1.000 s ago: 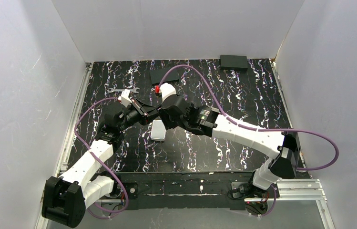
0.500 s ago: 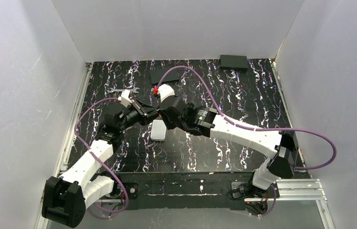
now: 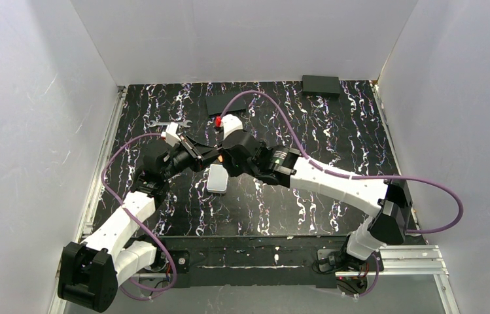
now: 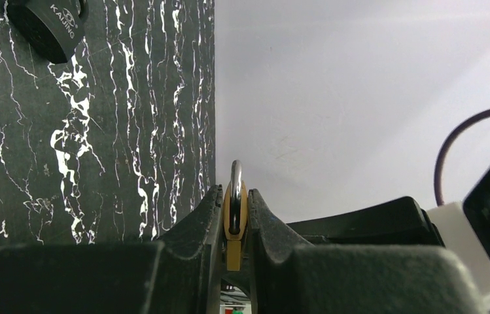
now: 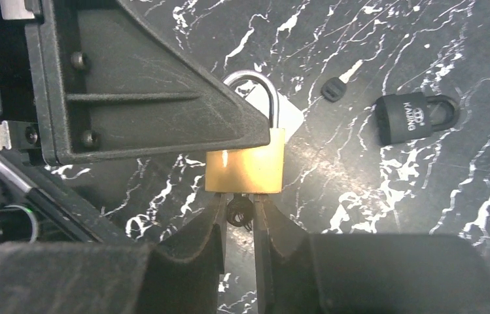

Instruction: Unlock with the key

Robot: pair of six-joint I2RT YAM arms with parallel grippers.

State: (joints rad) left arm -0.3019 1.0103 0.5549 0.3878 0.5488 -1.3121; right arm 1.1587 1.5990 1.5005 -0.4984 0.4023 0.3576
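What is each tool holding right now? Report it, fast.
Left tool: closed on the brass padlock.
Right tool: closed on the key, at the padlock's underside.

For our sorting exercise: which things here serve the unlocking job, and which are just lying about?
In use:
brass padlock, held in the left fingers
key, held in the right fingers

Lying about:
black padlock
spare key
wrench
black box
white pad
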